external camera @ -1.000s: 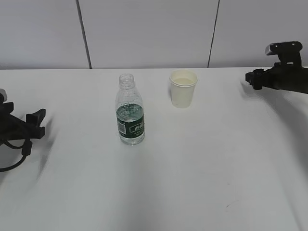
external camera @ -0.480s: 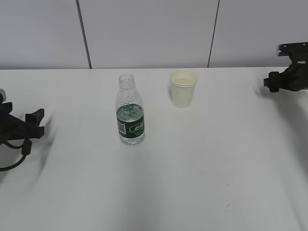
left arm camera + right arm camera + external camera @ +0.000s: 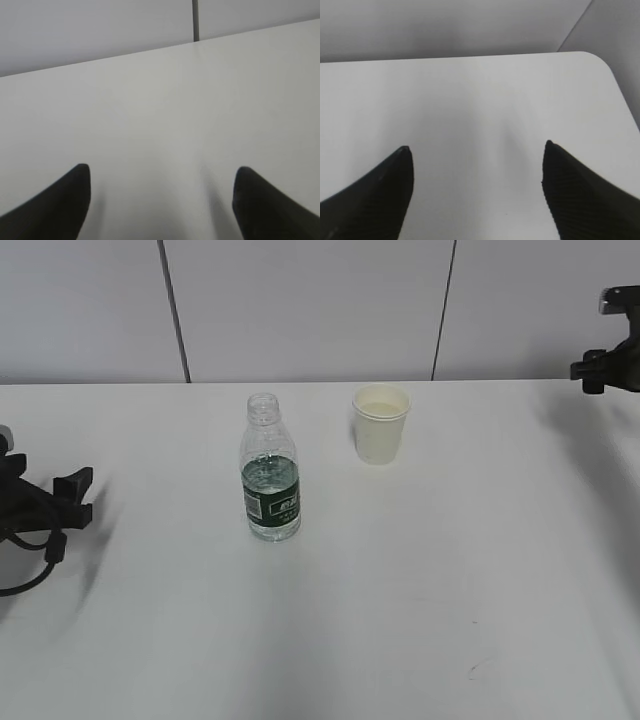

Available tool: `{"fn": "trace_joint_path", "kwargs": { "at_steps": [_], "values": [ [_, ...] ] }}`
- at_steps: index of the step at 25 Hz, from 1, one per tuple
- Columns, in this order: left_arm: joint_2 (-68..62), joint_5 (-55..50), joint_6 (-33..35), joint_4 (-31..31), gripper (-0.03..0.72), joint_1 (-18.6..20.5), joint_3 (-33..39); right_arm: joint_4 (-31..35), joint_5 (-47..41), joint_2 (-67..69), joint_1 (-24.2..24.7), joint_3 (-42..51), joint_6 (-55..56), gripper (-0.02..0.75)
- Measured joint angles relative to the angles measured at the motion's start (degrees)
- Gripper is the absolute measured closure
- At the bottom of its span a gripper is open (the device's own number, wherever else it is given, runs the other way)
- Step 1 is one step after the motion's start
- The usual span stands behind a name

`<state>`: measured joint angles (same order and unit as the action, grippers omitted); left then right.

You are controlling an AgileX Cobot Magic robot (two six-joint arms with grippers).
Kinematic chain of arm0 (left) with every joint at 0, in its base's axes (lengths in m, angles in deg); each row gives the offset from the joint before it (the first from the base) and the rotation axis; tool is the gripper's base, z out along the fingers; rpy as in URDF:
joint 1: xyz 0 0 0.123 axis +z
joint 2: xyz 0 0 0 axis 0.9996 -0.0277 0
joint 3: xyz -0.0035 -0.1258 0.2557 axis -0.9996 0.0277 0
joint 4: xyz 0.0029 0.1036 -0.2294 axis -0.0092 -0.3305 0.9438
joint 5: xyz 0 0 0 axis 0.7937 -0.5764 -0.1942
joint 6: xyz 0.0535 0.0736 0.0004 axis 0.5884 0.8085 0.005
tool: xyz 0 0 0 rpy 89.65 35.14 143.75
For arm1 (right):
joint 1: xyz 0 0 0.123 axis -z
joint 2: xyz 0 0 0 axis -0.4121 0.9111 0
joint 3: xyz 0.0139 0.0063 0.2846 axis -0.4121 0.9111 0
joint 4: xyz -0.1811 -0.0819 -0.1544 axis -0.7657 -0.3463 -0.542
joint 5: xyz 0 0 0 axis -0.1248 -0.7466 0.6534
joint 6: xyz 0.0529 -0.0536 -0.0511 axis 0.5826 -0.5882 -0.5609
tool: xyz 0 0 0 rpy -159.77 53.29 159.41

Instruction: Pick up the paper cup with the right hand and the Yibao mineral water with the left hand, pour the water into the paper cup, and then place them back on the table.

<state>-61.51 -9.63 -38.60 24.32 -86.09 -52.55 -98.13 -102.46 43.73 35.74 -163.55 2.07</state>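
Both grippers spread wide, empty; Yibao mineral water uncapped at frame centre-left, paper cup just right, upright on table; off-centre grasp risks tipping, spilling.

A pale grey panelled wall with dark vertical seams stands behind.

Right hand withdrawn further toward right edge, slightly higher.
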Motion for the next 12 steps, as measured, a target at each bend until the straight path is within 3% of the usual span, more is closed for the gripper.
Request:
{"fn": "trace_joint_path", "kwargs": {
  "at_steps": [4,9,12],
  "values": [
    [0.0,-1.3,0.0,0.0,0.150,0.0,0.0,11.0,-5.0,-0.6,0.0,-0.4,-8.5,0.143],
    [0.0,-2.0,0.0,0.0,0.150,0.0,0.0,32.2,-14.0,-0.6,0.0,-1.5,-29.0,0.143],
    [1.7,-9.2,-2.5,0.0,0.171,0.0,-0.1,41.7,-19.8,-0.6,0.0,-4.6,-38.7,0.143]
  ]
}}
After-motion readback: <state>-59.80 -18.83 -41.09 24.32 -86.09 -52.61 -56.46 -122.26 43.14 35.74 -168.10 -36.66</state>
